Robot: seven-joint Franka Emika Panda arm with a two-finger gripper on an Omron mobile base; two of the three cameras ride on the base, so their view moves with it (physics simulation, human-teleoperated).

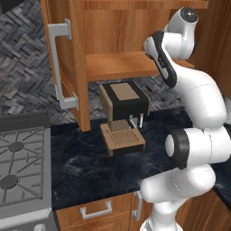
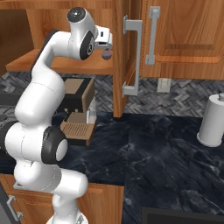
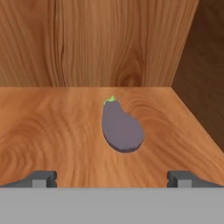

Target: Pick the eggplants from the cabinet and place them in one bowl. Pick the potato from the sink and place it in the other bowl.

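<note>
eggplant (image 3: pixel 122 130): dull purple-grey, green stem tip
cabinet (image 1: pixel 72 54): warm brown wood, grained; silver handle
bench (image 2: pixel 148 148): black, marbled w/ grey veins
backsplash (image 1: pixel 22 76): grey herringbone
coffee machine (image 1: pixel 124 115): tan & black

No legible text, labels, brands, numbers or signs anywhere in these views.
</note>
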